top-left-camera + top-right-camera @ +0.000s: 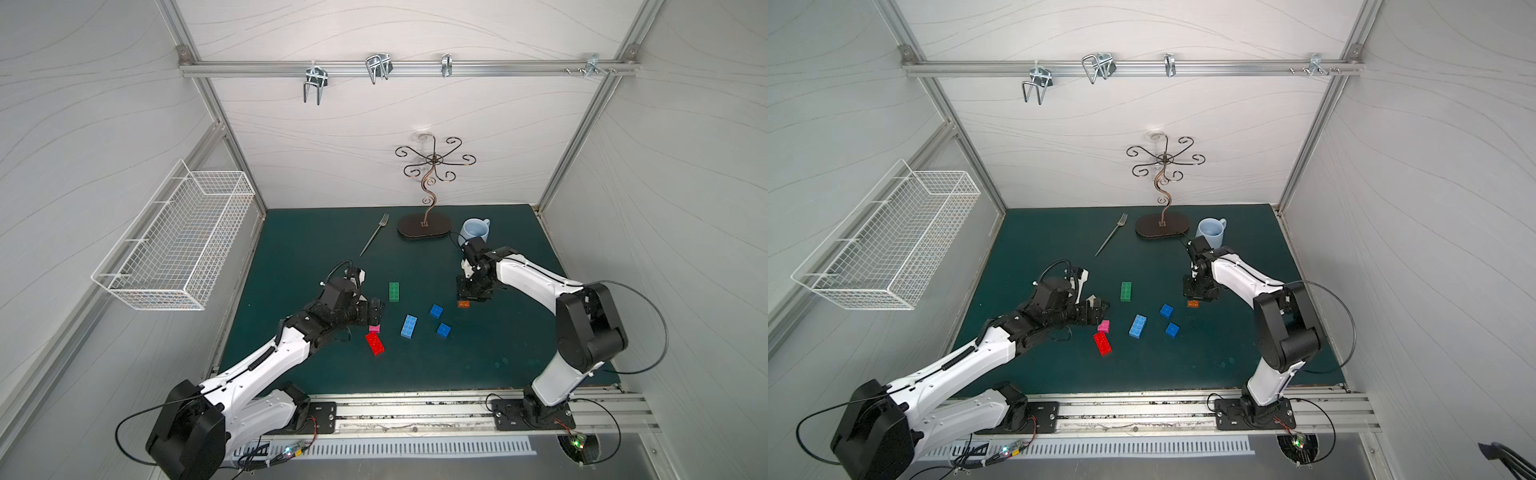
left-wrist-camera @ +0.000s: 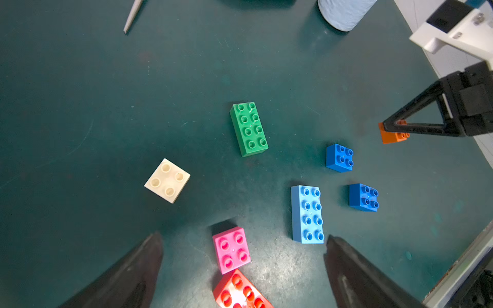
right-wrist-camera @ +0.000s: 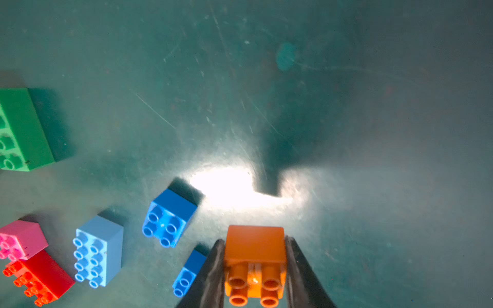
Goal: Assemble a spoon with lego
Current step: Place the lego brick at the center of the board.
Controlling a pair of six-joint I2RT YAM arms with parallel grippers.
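Most of the lego lies as loose bricks on the green mat; no spoon is in view. My right gripper (image 3: 253,241) is shut on the orange brick (image 3: 254,250), clear of the mat (image 1: 464,304). My left gripper (image 2: 243,236) hangs open above the pink brick (image 2: 231,250), which touches the red brick (image 2: 240,293). Between the arms lie the green brick (image 1: 394,291), the light blue brick (image 1: 409,325) and two short blue bricks (image 1: 436,311) (image 1: 444,329). The cream brick (image 2: 167,180) shows in the left wrist view, apart from the others.
A metal fork (image 1: 374,235) lies at the back of the mat. Beside it are a hook stand's dark base (image 1: 424,227) and a pale blue mug (image 1: 476,230), just behind my right arm. A white wire basket (image 1: 178,237) hangs on the left wall.
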